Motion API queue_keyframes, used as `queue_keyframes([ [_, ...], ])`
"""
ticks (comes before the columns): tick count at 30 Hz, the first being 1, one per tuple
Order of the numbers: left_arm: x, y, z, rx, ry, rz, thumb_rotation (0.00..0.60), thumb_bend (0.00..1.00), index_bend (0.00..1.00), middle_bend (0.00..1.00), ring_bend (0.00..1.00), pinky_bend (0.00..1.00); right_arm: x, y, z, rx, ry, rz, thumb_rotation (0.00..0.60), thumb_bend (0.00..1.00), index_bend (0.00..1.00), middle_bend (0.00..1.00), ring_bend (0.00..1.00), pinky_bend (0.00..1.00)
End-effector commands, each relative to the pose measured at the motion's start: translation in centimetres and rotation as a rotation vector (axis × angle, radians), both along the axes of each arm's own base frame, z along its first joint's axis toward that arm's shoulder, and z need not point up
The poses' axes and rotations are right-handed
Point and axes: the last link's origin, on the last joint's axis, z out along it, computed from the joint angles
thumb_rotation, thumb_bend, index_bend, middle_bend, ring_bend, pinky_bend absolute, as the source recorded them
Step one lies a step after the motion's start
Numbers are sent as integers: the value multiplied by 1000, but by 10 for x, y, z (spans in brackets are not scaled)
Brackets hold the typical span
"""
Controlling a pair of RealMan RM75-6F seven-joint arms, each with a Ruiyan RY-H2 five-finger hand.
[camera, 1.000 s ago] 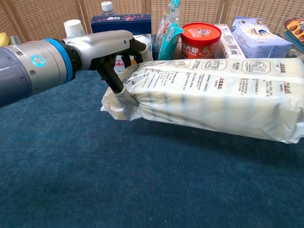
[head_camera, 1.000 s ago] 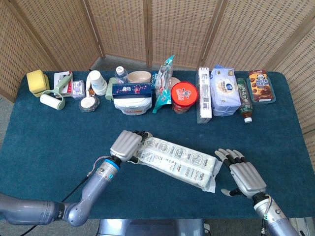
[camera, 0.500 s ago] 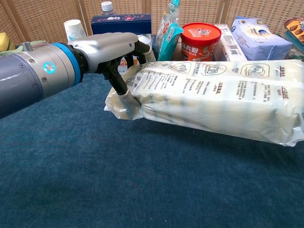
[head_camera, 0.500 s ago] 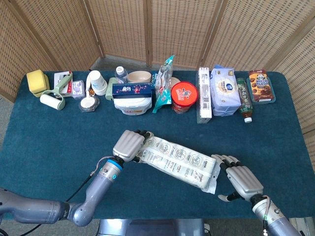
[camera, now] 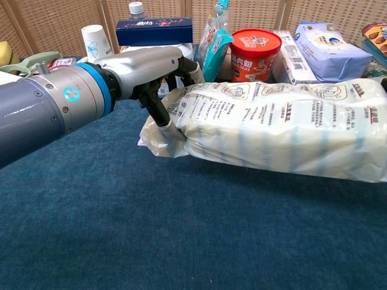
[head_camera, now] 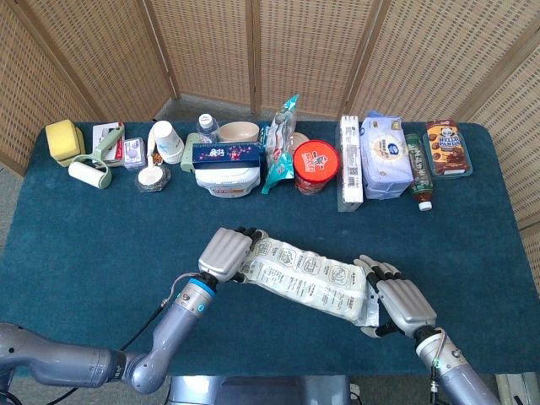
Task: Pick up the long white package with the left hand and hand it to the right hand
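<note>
Now mid-handover: long white package [head_camera: 304, 276] held above the table [head_camera: 101, 228], left hand [head_camera: 226, 252] gripping one end, right hand [head_camera: 396, 302] spread at the other. Next, probably closing right fingers [head_camera: 375, 270], then releasing left.

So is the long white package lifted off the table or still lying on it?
Lifted. The left hand holds one end of the long white package, and the chest view shows it clear of the table.
</note>
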Motion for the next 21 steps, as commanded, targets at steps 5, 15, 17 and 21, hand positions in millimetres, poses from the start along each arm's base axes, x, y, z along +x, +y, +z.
queue_keyframes([
  [5, 2, -3, 2, -14, -27, 4, 600, 0, 499, 595, 494, 671, -2, -10, -1, -23, -59, -43, 600, 31, 233, 313, 93, 42],
  [15, 6, -7, 1, -26, -49, 3, 600, 0, 499, 595, 493, 671, 0, -10, 1, 11, -118, -48, 600, 486, 913, 873, 607, 611],
  [17, 6, -7, 2, -21, -47, 1, 600, 0, 499, 595, 493, 671, 0, -10, 1, 7, -125, -52, 600, 518, 922, 883, 617, 631],
  [21, 6, -6, 2, -21, -47, 5, 600, 0, 486, 574, 476, 671, -1, -10, 3, 4, -132, -53, 600, 540, 936, 898, 633, 636],
])
